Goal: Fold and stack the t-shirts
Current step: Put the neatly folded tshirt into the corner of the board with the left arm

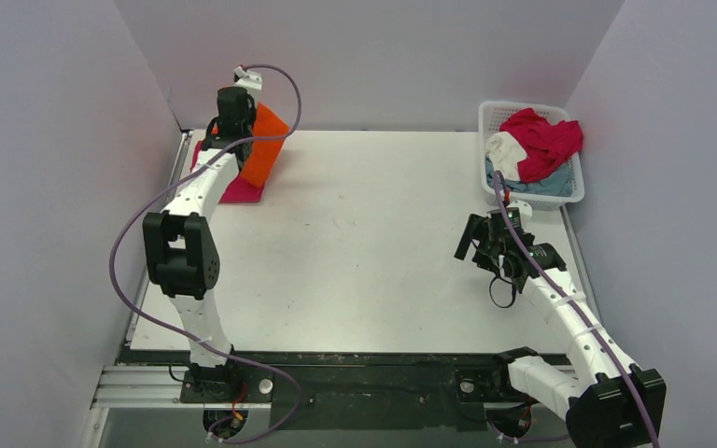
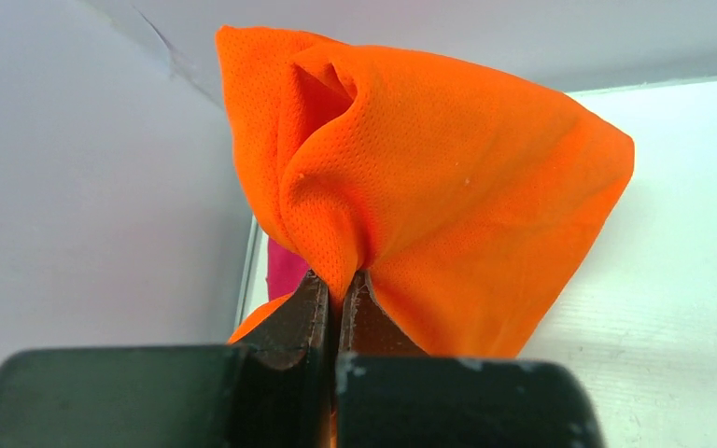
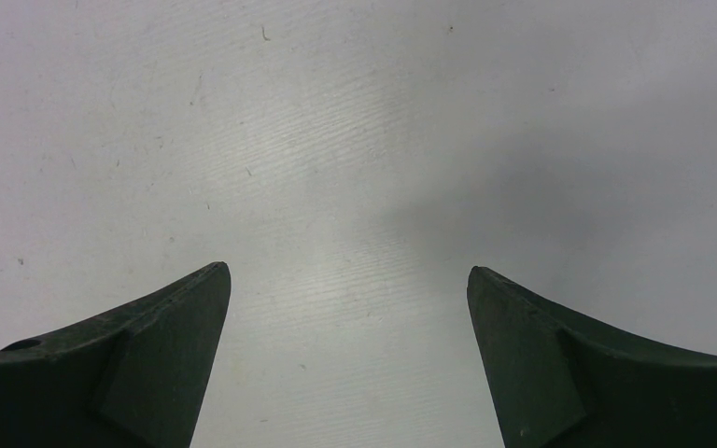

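Left wrist view: the left end effector (image 2: 341, 291) is pinched tight on a gathered fold of the orange t-shirt (image 2: 457, 168), with cloth squeezed between the closed jaws. The shirt bunches up just beyond the fingertips, doubled over itself and lifted at the grip. Just past it and low to the left shows a sliver of the magenta-pink t-shirt (image 2: 285, 266). The top view shows this one lying flat on the tabletop (image 1: 364, 243), partly beneath the orange one.

The step in hand looks like setting the folded orange shirt onto the magenta one to build the stack. The next move calls for lowering the fold squarely over the magenta shirt, then letting go and backing off without dragging cloth.

The right end effector (image 3: 350, 280) is spread wide, holds nothing, and hovers over bare tabletop. Beyond it and slightly to its right, the basket (image 1: 499, 110) holds crimson (image 1: 546, 140), white (image 1: 509, 154) and grey-blue (image 1: 541, 187) shirts, all unfolded.
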Available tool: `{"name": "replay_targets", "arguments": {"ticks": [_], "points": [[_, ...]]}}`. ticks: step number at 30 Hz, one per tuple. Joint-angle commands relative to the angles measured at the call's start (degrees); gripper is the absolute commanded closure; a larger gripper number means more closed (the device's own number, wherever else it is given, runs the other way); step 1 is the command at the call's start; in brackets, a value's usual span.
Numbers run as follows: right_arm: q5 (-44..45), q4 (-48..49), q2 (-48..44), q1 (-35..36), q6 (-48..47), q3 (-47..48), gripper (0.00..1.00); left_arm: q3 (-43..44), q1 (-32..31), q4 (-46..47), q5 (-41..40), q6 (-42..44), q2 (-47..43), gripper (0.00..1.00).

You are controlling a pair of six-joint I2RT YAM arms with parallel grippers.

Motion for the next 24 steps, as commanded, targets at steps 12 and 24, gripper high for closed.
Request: {"name": "replay_targets", "arguments": {"ticks": [12, 24], "points": [[3.9, -2.3, 1.3, -0.4, 0.1, 0.1, 0.07, 10.1, 9.9, -5.7, 10.3, -5.1, 10.8, 1.00], [5.5, -3.9, 3.6, -0.4, 0.6, 2.3, 0.07, 18.3, 11.5, -10.8, 7.7, -4.6, 16.9, 0.81]]}}
